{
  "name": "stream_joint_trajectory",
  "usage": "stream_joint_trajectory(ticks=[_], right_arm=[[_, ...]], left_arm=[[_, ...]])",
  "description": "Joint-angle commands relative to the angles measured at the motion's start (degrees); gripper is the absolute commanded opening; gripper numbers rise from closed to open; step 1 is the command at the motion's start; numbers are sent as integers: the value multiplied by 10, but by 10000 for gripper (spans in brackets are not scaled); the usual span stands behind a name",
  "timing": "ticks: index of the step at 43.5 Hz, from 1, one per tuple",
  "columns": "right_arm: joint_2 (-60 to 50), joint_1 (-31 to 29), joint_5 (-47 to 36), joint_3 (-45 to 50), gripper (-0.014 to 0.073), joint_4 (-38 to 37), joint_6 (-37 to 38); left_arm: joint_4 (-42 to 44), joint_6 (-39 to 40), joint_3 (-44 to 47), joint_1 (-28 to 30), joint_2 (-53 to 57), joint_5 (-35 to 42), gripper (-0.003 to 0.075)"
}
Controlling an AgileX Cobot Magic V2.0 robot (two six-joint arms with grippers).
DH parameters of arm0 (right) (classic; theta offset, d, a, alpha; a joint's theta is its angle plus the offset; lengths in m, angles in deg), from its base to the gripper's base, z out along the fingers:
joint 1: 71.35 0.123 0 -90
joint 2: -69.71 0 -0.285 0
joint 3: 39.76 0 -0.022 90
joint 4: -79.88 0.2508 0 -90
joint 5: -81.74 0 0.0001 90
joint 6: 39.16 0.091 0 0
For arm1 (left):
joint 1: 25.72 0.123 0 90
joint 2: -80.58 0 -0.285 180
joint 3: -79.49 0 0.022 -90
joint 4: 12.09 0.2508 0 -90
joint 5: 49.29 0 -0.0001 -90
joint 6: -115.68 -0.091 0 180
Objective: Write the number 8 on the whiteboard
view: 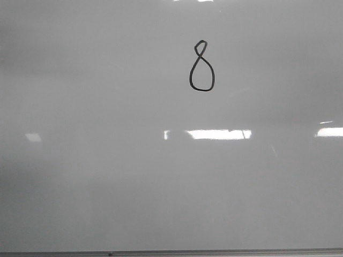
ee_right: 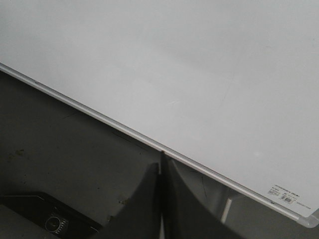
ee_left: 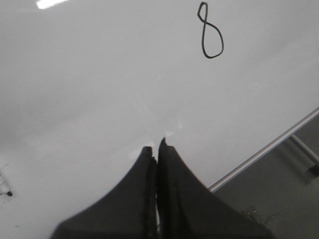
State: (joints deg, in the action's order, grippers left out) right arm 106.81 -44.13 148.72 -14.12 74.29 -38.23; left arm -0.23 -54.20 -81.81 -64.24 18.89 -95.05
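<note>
A black hand-drawn number 8 [view: 202, 67] with a large lower loop and a small pointed upper loop stands on the pale glossy whiteboard [view: 107, 187], right of centre and high in the front view. It also shows in the left wrist view [ee_left: 211, 31]. My left gripper [ee_left: 156, 145] is shut and empty over the whiteboard [ee_left: 89, 89], well away from the figure. My right gripper [ee_right: 160, 162] is shut and empty at the frame edge of the whiteboard [ee_right: 199, 59]. Neither gripper shows in the front view. No marker is in view.
The board's thin grey frame edge [view: 171, 251] runs along the near side, and shows in both wrist views [ee_left: 264, 149] [ee_right: 99, 117]. A dark surface [ee_right: 60, 159] lies beyond the frame. Bright light reflections [view: 218, 134] lie on the board. A small label [ee_right: 281, 195] sits near one corner.
</note>
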Motion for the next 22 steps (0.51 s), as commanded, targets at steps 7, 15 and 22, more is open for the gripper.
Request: stream_joint_trajectory(ticks=[7,15,22], right_arm=[[3,-4,-32,-13,-108,-12,-3],[3,-4,-32,-13,-108,-12,-3],[3,-4,-32,-13,-108,-12,-3]], left_arm=[[-143,-181,72,131,87,149,-20],[-156,-180,211,248,209,263,-21],[-156,-178,329,335,330,309,-21]])
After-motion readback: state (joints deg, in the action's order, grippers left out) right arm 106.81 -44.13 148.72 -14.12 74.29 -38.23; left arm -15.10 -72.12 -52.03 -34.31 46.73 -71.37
